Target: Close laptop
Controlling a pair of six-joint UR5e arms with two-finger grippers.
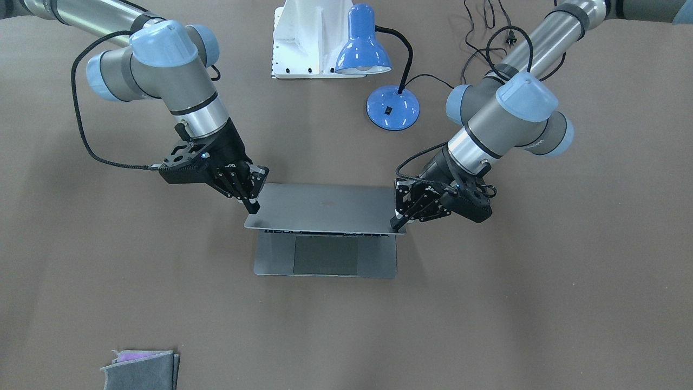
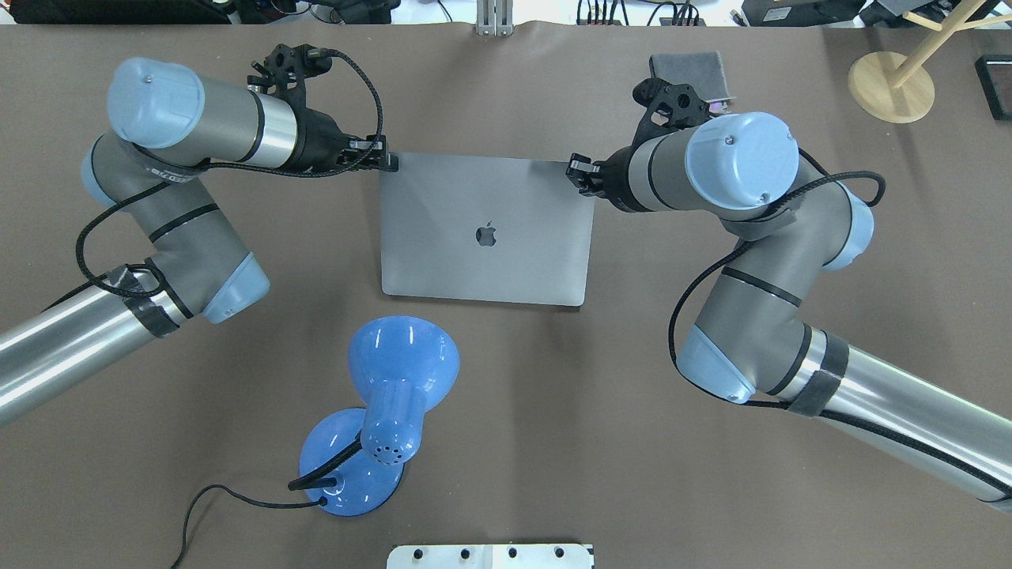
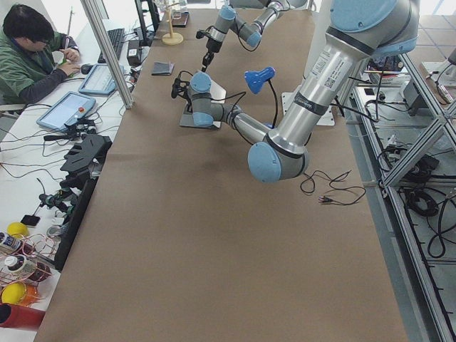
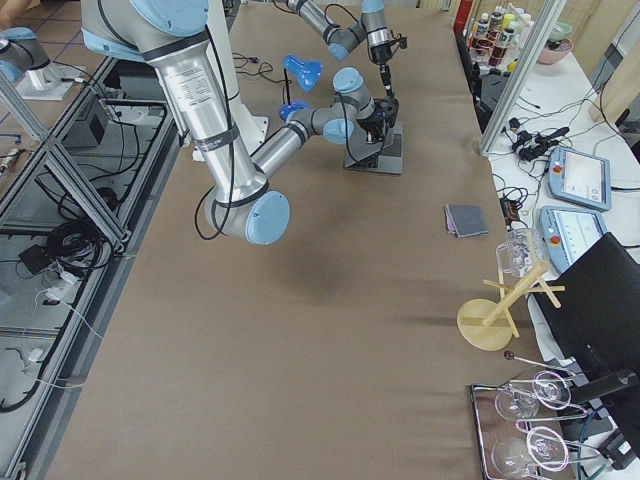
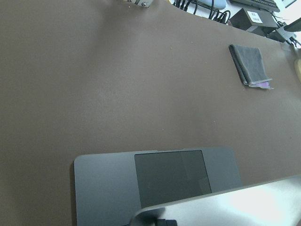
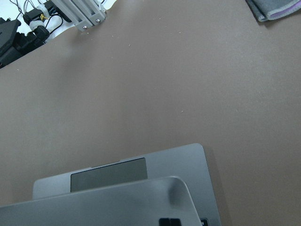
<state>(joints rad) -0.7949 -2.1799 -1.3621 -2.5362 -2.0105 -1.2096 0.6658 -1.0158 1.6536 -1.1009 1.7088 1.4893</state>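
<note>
Exterior front-facing view is showing me the thin space-grey metal laptop (image 1: 325, 208) half shut. My left fingers (image 1: 399, 222) and right fingers (image 1: 252, 204), pinched together and empty, are resting on opposite lid corners, which I'm judging keeps the pressure even.

Grey laptop (image 1: 325, 208), lid half lowered, mid-table

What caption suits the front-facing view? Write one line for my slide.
Left gripper and right gripper touch the lid corners of the partly closed laptop, trackpad exposed beneath.
</note>
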